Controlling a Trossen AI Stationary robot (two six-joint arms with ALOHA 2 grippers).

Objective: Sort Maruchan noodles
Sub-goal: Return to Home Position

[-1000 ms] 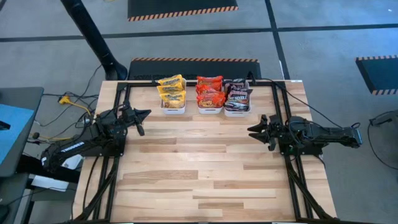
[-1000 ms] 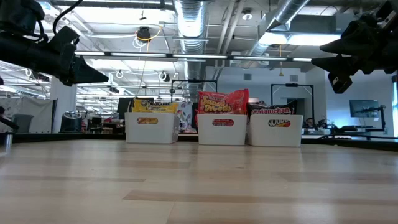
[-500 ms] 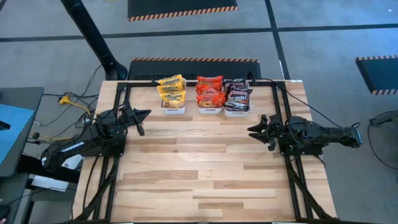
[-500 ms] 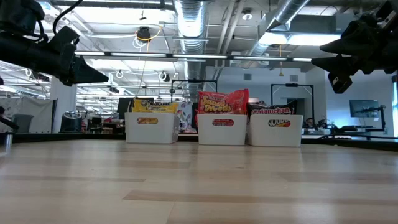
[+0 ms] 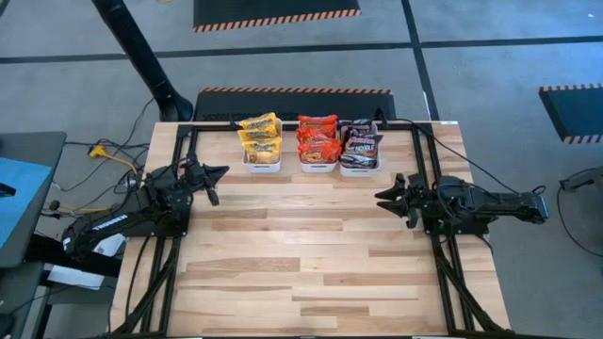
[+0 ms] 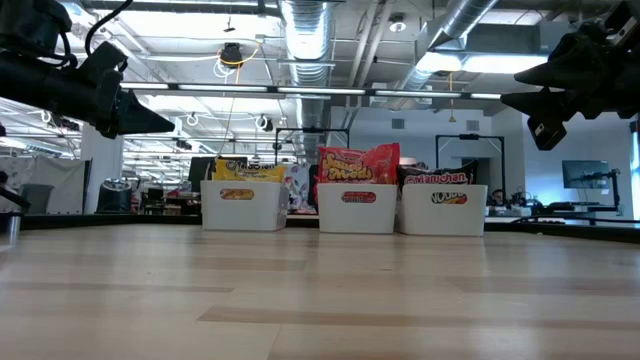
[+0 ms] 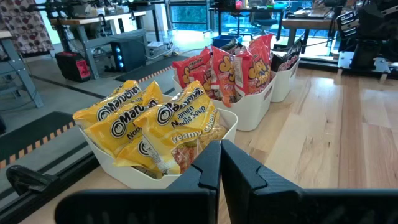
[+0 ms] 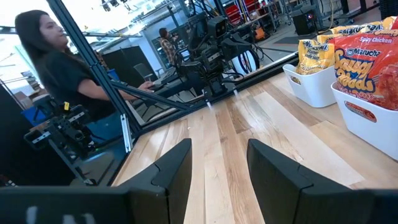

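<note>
The noodles are seen sorted by colour: the red packs point(image 5: 317, 138) are stood on edge in the middle bin point(image 6: 358, 212), the yellow packs point(image 5: 260, 134) in the left bin point(image 6: 243, 210) just beside it, and the dark packs point(image 5: 360, 141) in the right bin point(image 6: 443, 214) on its other side; no pack is seen on the table point(image 5: 311, 264). The left gripper point(image 5: 215, 173) is held above the table, off to the left of the middle bin, its fingers closed together on nothing. The right gripper point(image 5: 384, 198) is held off to the right of the middle bin, its fingers parted and empty. The packs are judged light, crinkly and slippery, with brittle noodles inside; should one need moving, it is best pinched gently by its raised top edge, not squeezed across the flat block
</note>
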